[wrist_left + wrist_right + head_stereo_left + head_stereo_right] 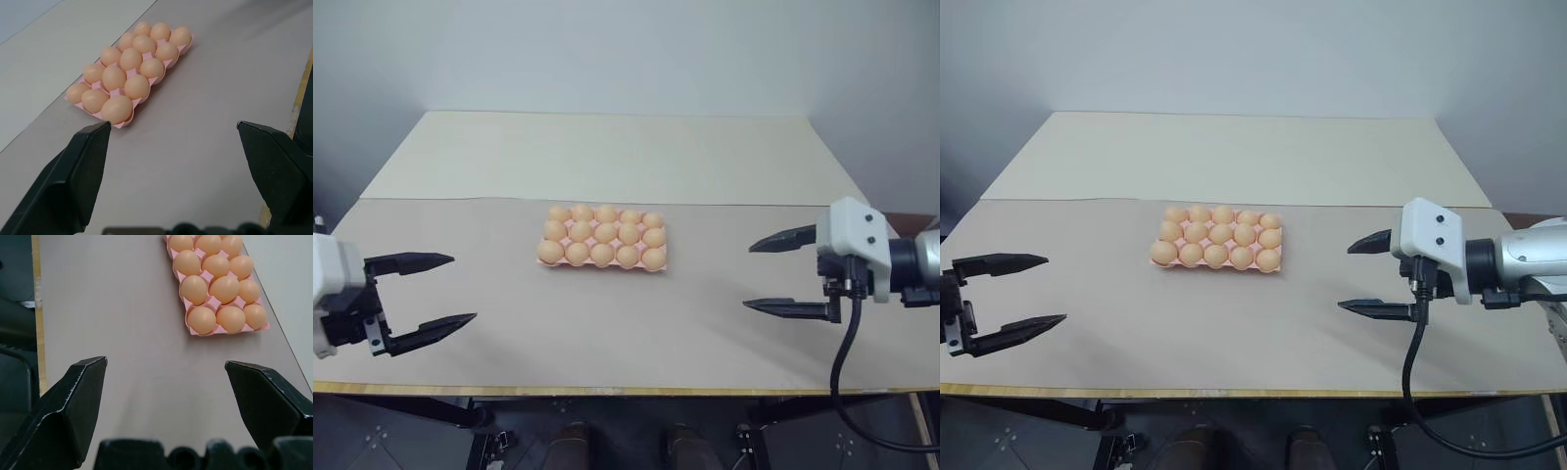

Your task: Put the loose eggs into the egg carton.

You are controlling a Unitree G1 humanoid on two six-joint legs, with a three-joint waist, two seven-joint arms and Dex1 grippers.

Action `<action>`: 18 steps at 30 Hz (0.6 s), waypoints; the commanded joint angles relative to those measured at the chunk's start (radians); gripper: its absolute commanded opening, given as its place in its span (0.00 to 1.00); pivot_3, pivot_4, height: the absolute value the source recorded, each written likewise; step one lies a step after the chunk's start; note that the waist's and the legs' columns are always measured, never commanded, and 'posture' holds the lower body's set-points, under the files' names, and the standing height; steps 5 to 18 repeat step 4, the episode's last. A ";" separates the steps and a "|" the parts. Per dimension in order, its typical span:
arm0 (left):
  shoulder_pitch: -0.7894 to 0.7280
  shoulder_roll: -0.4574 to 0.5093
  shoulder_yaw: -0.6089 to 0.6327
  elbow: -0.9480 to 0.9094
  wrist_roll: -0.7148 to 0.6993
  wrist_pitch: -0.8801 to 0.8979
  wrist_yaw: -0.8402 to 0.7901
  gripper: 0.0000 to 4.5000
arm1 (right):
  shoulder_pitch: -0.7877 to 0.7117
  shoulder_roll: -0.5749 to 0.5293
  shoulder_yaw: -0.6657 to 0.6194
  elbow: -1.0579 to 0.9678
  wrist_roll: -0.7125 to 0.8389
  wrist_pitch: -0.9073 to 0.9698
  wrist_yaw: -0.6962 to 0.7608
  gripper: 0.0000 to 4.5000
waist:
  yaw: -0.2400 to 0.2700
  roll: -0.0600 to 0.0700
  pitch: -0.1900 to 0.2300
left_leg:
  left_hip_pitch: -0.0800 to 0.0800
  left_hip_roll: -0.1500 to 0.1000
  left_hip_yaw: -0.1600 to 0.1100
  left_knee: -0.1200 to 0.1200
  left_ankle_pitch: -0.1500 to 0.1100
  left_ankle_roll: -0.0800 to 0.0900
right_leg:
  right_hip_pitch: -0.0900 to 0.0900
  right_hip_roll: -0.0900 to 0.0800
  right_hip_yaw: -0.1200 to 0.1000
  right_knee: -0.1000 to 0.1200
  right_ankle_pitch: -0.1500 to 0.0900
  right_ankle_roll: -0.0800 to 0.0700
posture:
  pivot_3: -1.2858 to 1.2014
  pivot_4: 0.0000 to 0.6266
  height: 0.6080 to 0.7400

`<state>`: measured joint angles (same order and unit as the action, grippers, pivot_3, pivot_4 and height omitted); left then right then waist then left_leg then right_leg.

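Hovering wide open, our left gripper and right gripper flank the full egg carton, at nine and three o'clock.

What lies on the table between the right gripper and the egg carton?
Nothing: between the right gripper and the egg carton there is only bare table, as the left eye view shows.

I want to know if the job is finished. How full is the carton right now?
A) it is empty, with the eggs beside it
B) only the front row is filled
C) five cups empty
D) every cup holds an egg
D: the carton shows three full rows of five eggs, and both grippers, left and right, are open and off to the sides.
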<state>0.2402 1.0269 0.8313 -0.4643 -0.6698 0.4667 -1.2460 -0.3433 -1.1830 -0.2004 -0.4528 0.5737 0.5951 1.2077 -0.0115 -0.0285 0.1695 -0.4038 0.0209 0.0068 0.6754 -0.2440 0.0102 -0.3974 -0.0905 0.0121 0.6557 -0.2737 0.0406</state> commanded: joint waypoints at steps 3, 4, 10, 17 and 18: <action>0.030 0.004 0.098 -0.053 -0.030 0.054 -0.001 1.00 | -0.042 -0.014 0.017 0.043 -0.033 -0.067 0.034 1.00 | 0.000 0.000 0.000 | 0.000 0.000 0.000 0.000 0.000 0.000 | 0.000 0.000 0.000 0.000 0.000 0.000 | 0.52 0.24 1.00; 0.037 0.005 0.107 -0.057 -0.036 0.065 -0.006 1.00 | -0.045 -0.013 0.021 0.050 -0.038 -0.072 0.037 1.00 | 0.000 0.000 0.000 | 0.000 0.000 0.000 0.000 0.000 0.000 | 0.000 0.000 0.000 0.000 0.000 0.000 | 0.52 0.24 1.00; 0.037 0.005 0.107 -0.057 -0.036 0.065 -0.006 1.00 | -0.045 -0.013 0.021 0.050 -0.038 -0.072 0.037 1.00 | 0.000 0.000 0.000 | 0.000 0.000 0.000 0.000 0.000 0.000 | 0.000 0.000 0.000 0.000 0.000 0.000 | 0.52 0.24 1.00; 0.037 0.005 0.107 -0.057 -0.036 0.065 -0.006 1.00 | -0.045 -0.013 0.021 0.050 -0.038 -0.072 0.037 1.00 | 0.000 0.000 0.000 | 0.000 0.000 0.000 0.000 0.000 0.000 | 0.000 0.000 0.000 0.000 0.000 0.000 | 0.52 0.24 1.00; 0.037 0.005 0.107 -0.057 -0.036 0.065 -0.006 1.00 | -0.045 -0.013 0.021 0.050 -0.038 -0.072 0.037 1.00 | 0.000 0.000 0.000 | 0.000 0.000 0.000 0.000 0.000 0.000 | 0.000 0.000 0.000 0.000 0.000 0.000 | 0.52 0.24 1.00</action>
